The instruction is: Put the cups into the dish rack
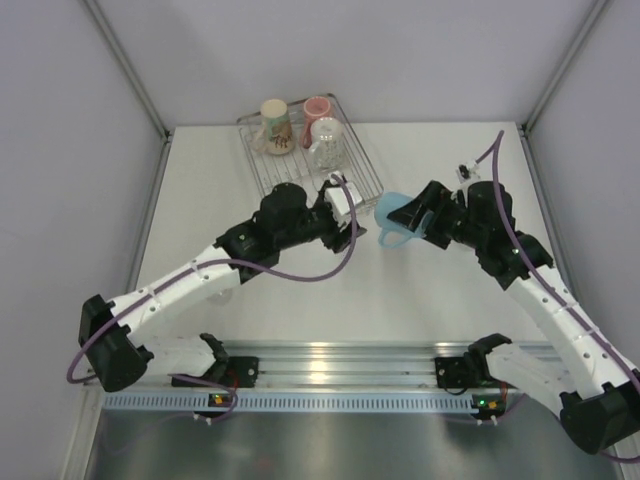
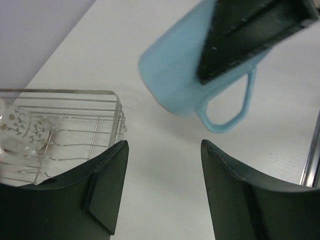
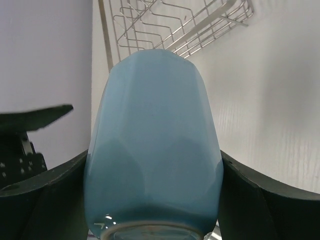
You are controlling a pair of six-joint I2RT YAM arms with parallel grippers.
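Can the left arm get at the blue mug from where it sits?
Probably yes. The left gripper is open and empty, pointed at the blue mug with only bare table between. But the right gripper is clamped on its sides, leaving mainly the handle free.

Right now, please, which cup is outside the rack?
The light blue mug, held by the right gripper; the tan cup, pink cup and glass sit in the rack.

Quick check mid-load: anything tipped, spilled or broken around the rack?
Nothing stands out. The light blue mug hangs tilted beside the dish rack, but only because the right pincer grips it. The cream cup, pink cup and clear glass sit inside the rack. No spill or breakage shows. The left pincer is open and empty.
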